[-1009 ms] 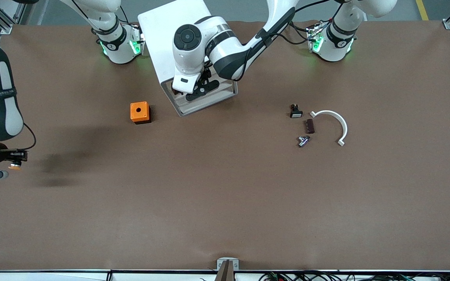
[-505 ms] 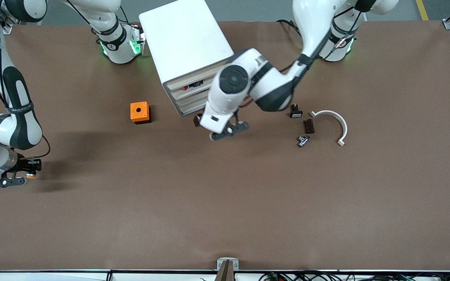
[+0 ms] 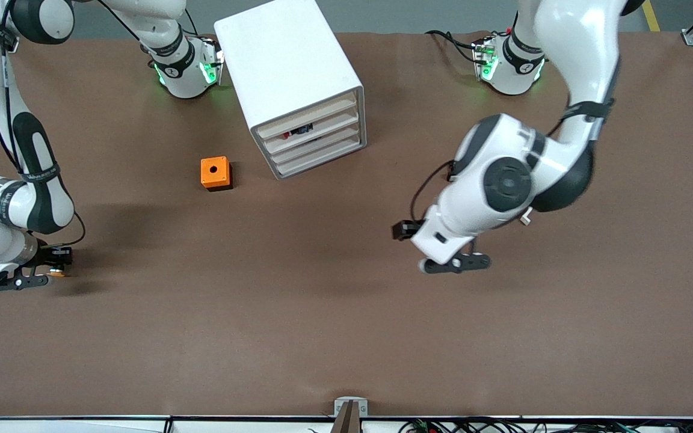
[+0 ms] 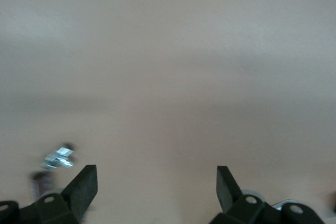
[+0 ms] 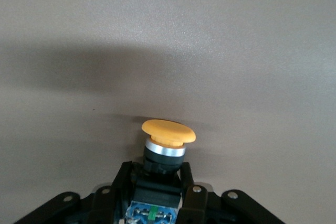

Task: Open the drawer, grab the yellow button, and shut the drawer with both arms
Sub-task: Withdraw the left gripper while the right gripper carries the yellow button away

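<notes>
Hidden or unclear: the left arm's wrist covers most of the small parts at its end of the bench (image 3: 346, 337); only the tip of a white curved clip (image 3: 525, 220) shows past it in the front view. In the left wrist view a small silver part (image 4: 59, 157) and a dark part (image 4: 41, 181) beside it are smeared and cannot be identified. The right tool's fingertips show at the bottom of the right wrist view. Something dark shows through the second front of the cabinet (image 3: 289, 72); what it is cannot be told.

Drawer (image 3: 307, 118): highest of four fronts, flush with the other three, shut.

Button (image 3: 56, 273): in the right tool's grip at the right arm's end of the bench, nearer the front camera than the orange cube (image 3: 215, 172) and well apart from the cabinet. Orange-yellow cap (image 5: 168, 131) points away from the tool, a silver ring and dark body under it, blue end between the fingers.

Right tool (image 3: 36, 278): low over the bench, fingers (image 5: 123, 182) closed against the dark body of the button.

Left tool (image 3: 455, 263): over bare bench nearer the front camera than the small parts; fingers (image 4: 83, 187) spread wide, holding and touching nothing.
</notes>
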Available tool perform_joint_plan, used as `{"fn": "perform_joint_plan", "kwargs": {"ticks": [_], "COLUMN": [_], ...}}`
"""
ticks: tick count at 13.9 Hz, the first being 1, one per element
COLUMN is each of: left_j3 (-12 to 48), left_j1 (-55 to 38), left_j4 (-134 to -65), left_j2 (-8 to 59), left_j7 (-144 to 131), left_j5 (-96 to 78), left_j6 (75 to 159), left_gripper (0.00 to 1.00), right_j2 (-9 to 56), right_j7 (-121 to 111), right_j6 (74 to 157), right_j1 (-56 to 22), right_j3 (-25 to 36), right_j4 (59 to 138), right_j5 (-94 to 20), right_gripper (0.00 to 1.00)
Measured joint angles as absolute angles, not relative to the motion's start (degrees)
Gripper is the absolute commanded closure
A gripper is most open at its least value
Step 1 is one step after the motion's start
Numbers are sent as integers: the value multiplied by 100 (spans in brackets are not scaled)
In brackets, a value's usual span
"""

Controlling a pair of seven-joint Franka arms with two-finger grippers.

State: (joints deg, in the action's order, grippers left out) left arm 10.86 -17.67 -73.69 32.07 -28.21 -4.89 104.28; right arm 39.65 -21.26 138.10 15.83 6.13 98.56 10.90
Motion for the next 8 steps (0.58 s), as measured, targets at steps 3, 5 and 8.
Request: {"fn": "perform_joint_plan", "kwargs": {"ticks": [3, 5, 8], "left_j3": [1085, 1061, 741], "left_j1": [-1248, -985, -728], "left_j4": [-7358, -7370, -7521], "left_j2": [2819, 2509, 1955], "left_j7": [-1874, -1424, -497], "left_j5": [-98, -26, 4], "left_j6": [9909, 9641, 9405], "left_gripper": [0, 0, 0], "right_j2": [3963, 3935, 3698], "right_j7": [-2124, -2123, -2123], "right_j6": [13813, 13809, 13397], "right_j1": [1583, 1583, 1581], "right_j3": [609, 599, 564], "right_j4": [9804, 9756, 9627], "right_j5": [1089, 1088, 1084], "right_gripper": [0, 0, 0]}}
